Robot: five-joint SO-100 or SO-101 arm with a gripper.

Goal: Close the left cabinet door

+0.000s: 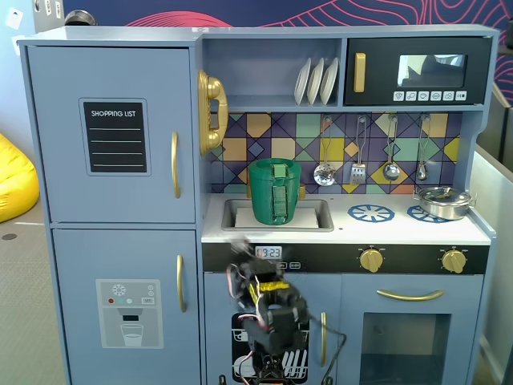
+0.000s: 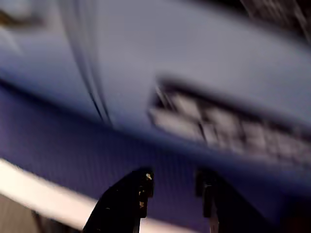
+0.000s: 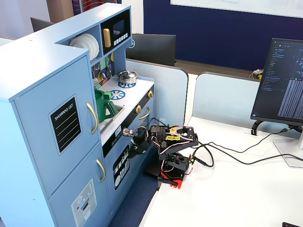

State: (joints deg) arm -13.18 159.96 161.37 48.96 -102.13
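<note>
The left cabinet door (image 1: 112,136) is light blue with a black "SHOPPING LIST" panel and a curved gold handle (image 1: 175,164). It sits flush with the cabinet front in both fixed views and looks shut (image 3: 57,125). My gripper (image 1: 240,250) is blurred, low in front of the counter's black front strip, to the right of the door and apart from it. It also shows by the counter edge in the other fixed view (image 3: 129,132). In the blurred wrist view my gripper (image 2: 172,177) has its jaws apart with nothing between them, facing a blue surface.
Below the door is the ice/water dispenser door (image 1: 128,309). A green pitcher (image 1: 275,191) stands in the sink, a pot (image 1: 443,200) on the stove, the microwave (image 1: 417,72) above. The arm's base (image 3: 173,165) sits on a white desk with cables (image 3: 227,156) and a monitor (image 3: 284,80).
</note>
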